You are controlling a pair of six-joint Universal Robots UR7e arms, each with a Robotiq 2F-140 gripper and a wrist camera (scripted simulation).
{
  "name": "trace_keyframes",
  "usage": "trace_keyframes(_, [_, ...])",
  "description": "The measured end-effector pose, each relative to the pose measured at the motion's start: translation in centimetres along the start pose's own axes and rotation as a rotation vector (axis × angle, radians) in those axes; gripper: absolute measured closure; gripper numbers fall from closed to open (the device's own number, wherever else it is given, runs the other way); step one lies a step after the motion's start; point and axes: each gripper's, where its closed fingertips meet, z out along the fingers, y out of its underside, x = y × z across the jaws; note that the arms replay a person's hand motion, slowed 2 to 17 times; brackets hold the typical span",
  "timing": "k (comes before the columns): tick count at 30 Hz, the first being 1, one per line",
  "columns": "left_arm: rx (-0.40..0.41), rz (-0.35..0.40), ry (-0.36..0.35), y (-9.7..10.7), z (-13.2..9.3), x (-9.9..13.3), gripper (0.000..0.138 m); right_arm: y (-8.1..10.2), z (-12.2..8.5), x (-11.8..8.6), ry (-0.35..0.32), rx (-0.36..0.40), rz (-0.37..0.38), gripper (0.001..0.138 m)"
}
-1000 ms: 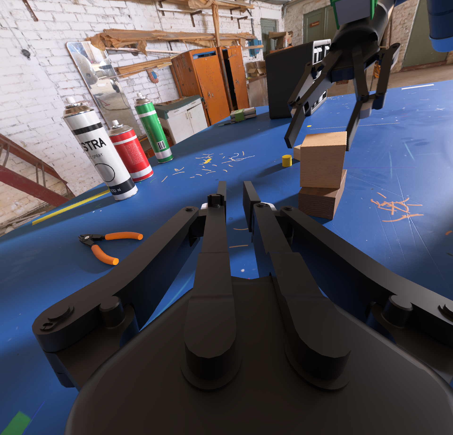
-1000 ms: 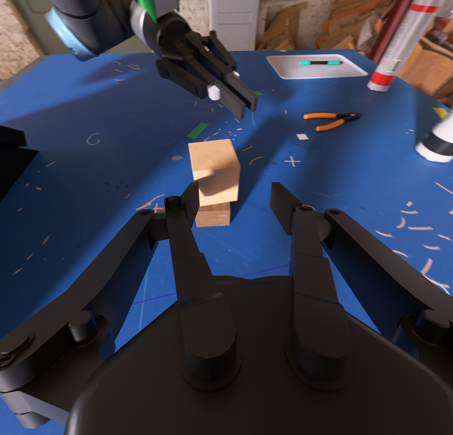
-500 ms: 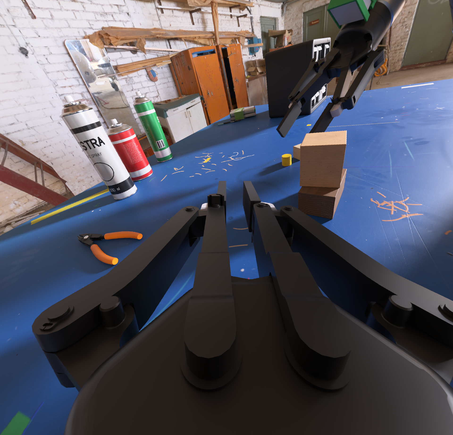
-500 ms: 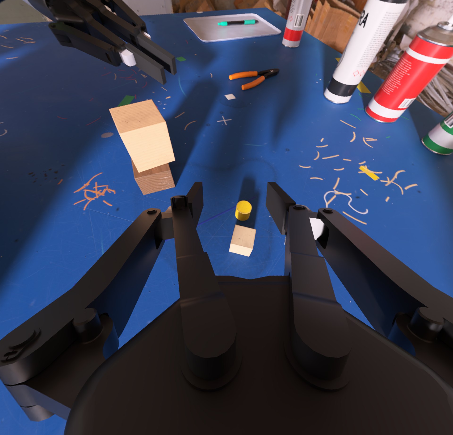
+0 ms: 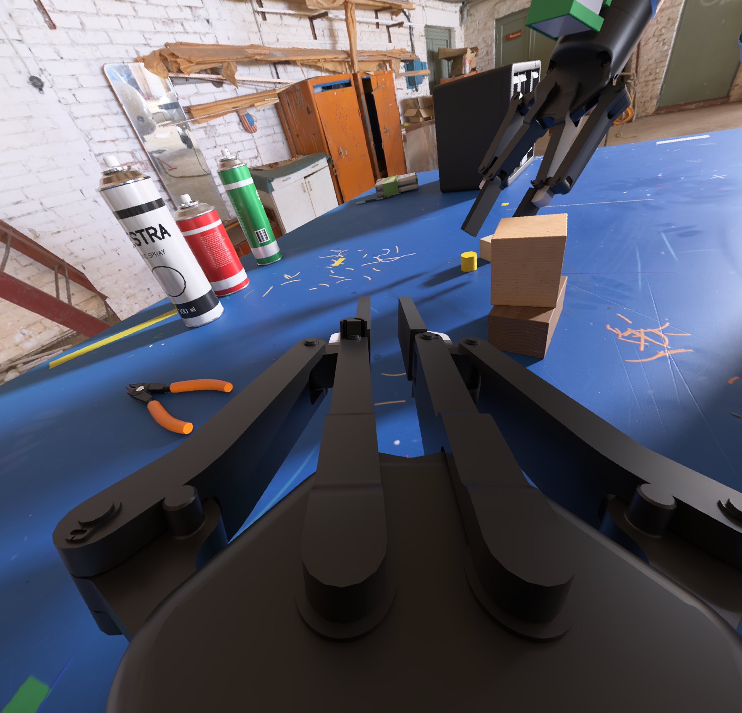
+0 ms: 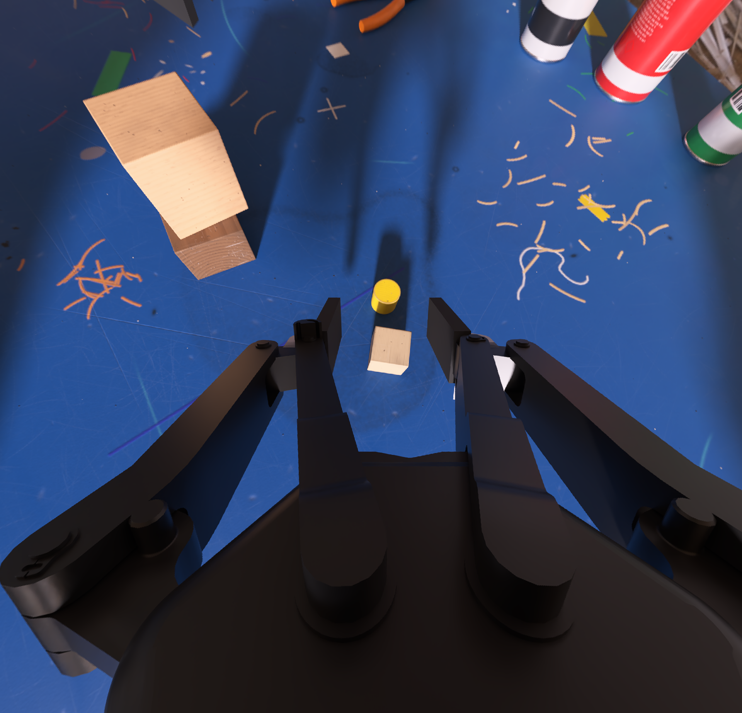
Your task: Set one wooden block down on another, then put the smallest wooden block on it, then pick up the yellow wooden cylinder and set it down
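A light wooden block (image 5: pixel 528 260) stands on a darker wooden block (image 5: pixel 522 328) on the blue table; the stack also shows in the right wrist view (image 6: pixel 168 147). The smallest wooden block (image 6: pixel 389 350) lies on the table, with the yellow cylinder (image 6: pixel 385 295) just beyond it. My right gripper (image 6: pixel 385 318) is open and empty, hovering above these two, its fingers on either side of the small block. My left gripper (image 5: pixel 384 308) is slightly open and empty, low over the table, left of the stack. In the left wrist view the small block (image 5: pixel 485 248) is partly hidden behind the stack.
Three spray cans, white (image 5: pixel 160 244), red (image 5: pixel 210 248) and green (image 5: pixel 249 216), stand at the table's edge. Orange-handled pliers (image 5: pixel 168 400) lie near my left gripper. A black box (image 5: pixel 473 131) stands at the far side. Wood shavings (image 6: pixel 562 212) are scattered on the table.
My right gripper has left the stack, swung over to the small block and yellow cylinder and come down closer to them, still open. My left gripper has not moved.
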Motion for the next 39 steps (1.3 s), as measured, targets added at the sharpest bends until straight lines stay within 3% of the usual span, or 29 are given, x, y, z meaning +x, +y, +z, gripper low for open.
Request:
trace_keyframes(10, [-0.001,-0.001,0.003,0.0,0.0,0.0,0.120,1.1,0.1,0.3,0.061,-0.115,0.057,0.091])
trace_keyframes(16, [-0.004,-0.002,0.006,0.0,0.0,0.0,0.120,1.9,0.2,0.6,0.081,-0.171,0.101,0.106])
trace_keyframes(18, [-0.004,-0.003,0.007,0.0,0.0,0.0,0.120,2.0,0.3,0.6,0.076,-0.176,0.107,0.112])
trace_keyframes(25, [-0.007,-0.003,0.010,0.1,0.1,0.1,0.120,1.5,0.4,0.4,0.065,-0.161,0.108,0.112])
trace_keyframes(30, [-0.009,-0.005,0.012,0.1,0.1,0.0,0.120,-0.4,-0.2,-0.3,0.037,-0.082,0.083,0.112])
trace_keyframes(39, [-0.007,-0.007,0.014,0.1,0.1,0.0,0.120,-7.2,-3.2,-4.2,-0.098,0.121,-0.056,0.112])
